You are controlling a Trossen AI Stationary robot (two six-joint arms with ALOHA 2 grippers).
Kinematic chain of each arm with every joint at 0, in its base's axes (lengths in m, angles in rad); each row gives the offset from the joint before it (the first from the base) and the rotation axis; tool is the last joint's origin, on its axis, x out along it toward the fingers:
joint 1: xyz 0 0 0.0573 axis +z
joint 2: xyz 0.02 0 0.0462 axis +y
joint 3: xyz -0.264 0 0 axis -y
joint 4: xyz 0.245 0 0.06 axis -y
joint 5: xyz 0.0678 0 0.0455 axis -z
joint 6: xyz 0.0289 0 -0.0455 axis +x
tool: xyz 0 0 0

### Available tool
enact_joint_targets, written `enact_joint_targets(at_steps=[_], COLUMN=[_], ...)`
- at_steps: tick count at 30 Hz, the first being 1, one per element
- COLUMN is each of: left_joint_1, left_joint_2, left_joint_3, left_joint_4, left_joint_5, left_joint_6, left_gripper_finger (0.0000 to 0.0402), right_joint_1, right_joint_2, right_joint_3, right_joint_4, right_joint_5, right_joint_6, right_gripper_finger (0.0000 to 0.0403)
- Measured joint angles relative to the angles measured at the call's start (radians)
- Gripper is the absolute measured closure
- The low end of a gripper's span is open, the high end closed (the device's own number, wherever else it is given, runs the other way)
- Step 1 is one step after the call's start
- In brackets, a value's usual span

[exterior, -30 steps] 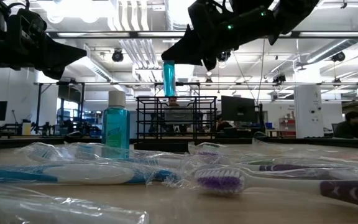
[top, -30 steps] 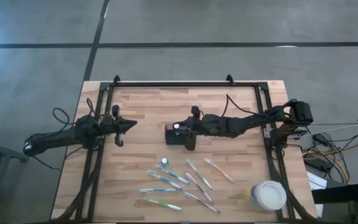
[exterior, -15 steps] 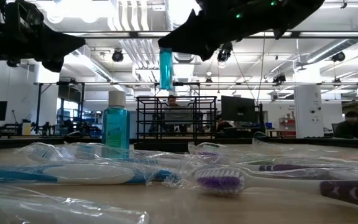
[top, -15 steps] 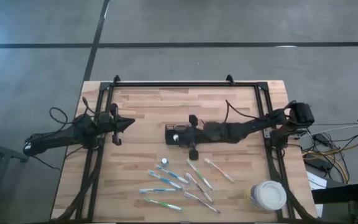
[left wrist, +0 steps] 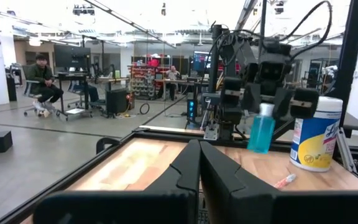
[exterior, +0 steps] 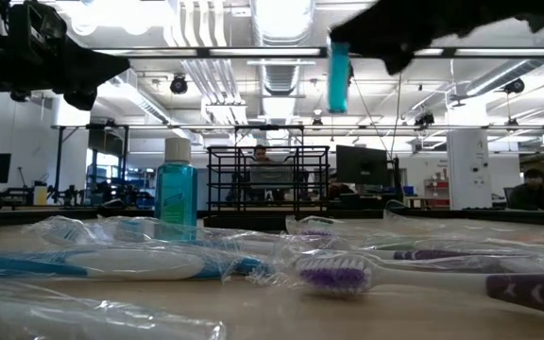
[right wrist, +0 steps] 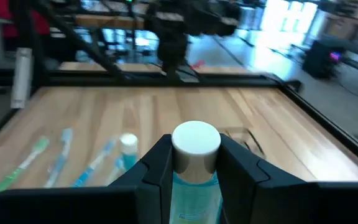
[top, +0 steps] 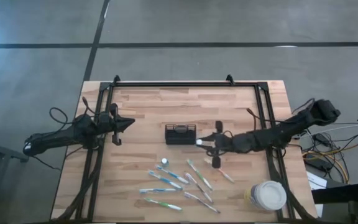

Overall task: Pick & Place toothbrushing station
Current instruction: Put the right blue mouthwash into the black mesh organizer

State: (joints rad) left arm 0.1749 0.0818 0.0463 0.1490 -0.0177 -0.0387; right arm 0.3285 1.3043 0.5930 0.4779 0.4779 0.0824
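Note:
The black wire-mesh caddy [top: 180,134] stands on its base mid-table; it also shows far off in the low view [exterior: 267,178]. My right gripper [top: 204,143] is just to the caddy's right, shut on a teal tube with a white cap [right wrist: 195,147], held in the air [exterior: 338,80]. A second teal tube [top: 165,162] stands upright on its base on the table [exterior: 176,194]. Several wrapped toothbrushes [top: 179,183] lie flat on the near part of the table. My left gripper [top: 127,123] hovers shut and empty left of the caddy [left wrist: 199,163]. My right gripper pinches the tube's upper body just under the white cap [right wrist: 194,180] between its two fingers [right wrist: 157,165]. The fingers come about level from the table's right side. The tube [exterior: 338,94] hangs upright, cap up, below the fingers, lifted clear of the table.
A large canister with a white lid [top: 269,196] stands at the near right corner. A black frame [top: 166,84] runs along the table's far, left and right edges. Bare wood lies between the caddy and the far edge.
My right gripper, still shut on the teal tube, has gone from above the caddy toward the table's right edge and a little toward the near edge, and has risen. The tube has stayed upright in the hold and now hangs beside the caddy.

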Motion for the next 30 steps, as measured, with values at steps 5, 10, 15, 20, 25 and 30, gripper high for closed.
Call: enact_joint_targets(at_steps=[5, 10, 15, 20, 25, 30], left_joint_1=[0.0, 0.0, 0.0, 0.0, 0.0, 0.0], left_joint_2=[0.0, 0.0, 0.0, 0.0, 0.0, 0.0], left_joint_3=[0.0, 0.0, 0.0, -0.001, -0.001, -0.001], left_joint_4=[0.0, 0.0, 0.0, 0.0, 0.0, 0.0], left_joint_5=[-0.001, -0.002, -0.002, -0.002, -0.002, -0.002], left_joint_6=[0.0, 0.0, 0.0, 0.003, 0.004, 0.004], left_gripper_finger=[0.039, 0.039, 0.039, 0.039, 0.039, 0.039], right_joint_1=[0.049, 0.046, 0.044, 0.033, 0.024, 0.021], right_joint_2=[-0.011, 0.049, 0.121, 0.203, 0.277, 0.367], right_joint_3=[-0.097, -0.17, -0.212, -0.252, -0.255, -0.239], right_joint_4=[0.077, 0.214, 0.292, 0.436, 0.485, 0.516], right_joint_5=[0.092, 0.112, 0.125, 0.127, 0.126, 0.12], right_joint_6=[0.032, 0.045, 0.053, 0.053, 0.073, 0.1], right_gripper_finger=[0.0317, 0.0317, 0.0317, 0.0317, 0.0317, 0.0317])
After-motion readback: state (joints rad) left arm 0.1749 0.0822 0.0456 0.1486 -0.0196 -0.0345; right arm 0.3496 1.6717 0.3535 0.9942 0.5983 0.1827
